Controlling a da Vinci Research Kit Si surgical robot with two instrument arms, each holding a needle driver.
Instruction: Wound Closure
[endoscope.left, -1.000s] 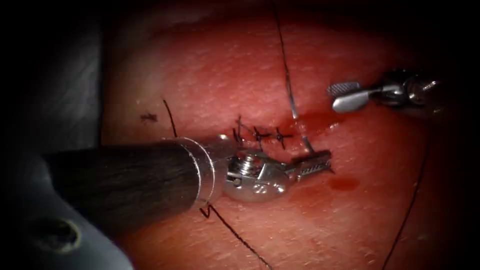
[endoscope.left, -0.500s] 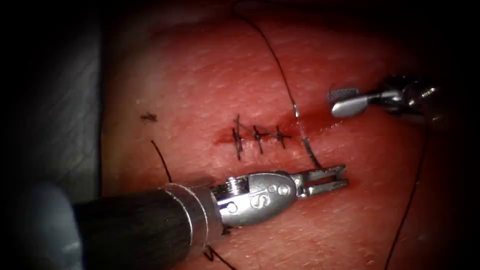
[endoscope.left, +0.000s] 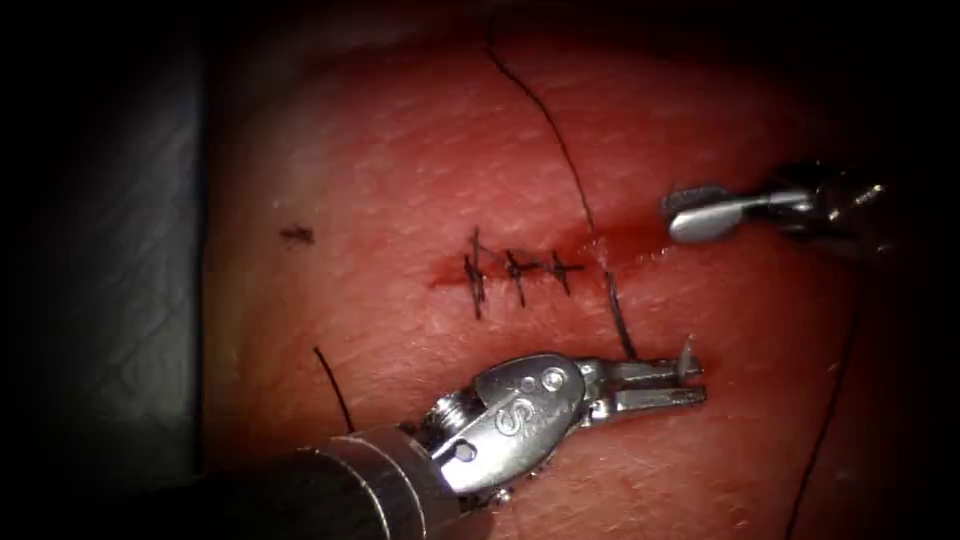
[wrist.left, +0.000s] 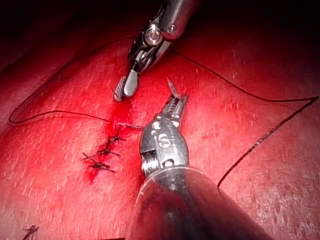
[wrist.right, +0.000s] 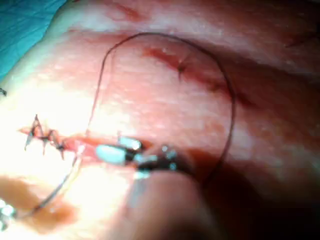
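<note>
A: Describe the work surface.

B: The tissue (endoscope.left: 400, 150) covers the field, wet with red fluid (endoscope.left: 625, 245) at the right end of the cut (endoscope.left: 560, 262). Three stitches (endoscope.left: 515, 272) already cross the left part of the cut. The right end is not yet tied and shows a fresh pass only.

A: Needle position?

B: The needle (endoscope.left: 686, 357) is partly out of the tissue, below the cut. The left tool (endoscope.left: 660, 385) has its jaws clenched on the needle near one end, and a short pointed length stands up from the jaw tips. The needle's body runs from there up into the cut; the thread exits above it and trails away across the tissue.

A: And the right tool?

B: The right tool (endoscope.left: 700, 210) hovers just beside the cut's right end, jaws parted, grasping nothing.

A: Remaining work?

B: In my judgement, tying this fourth stitch and closing whatever remains open to the right.
</note>
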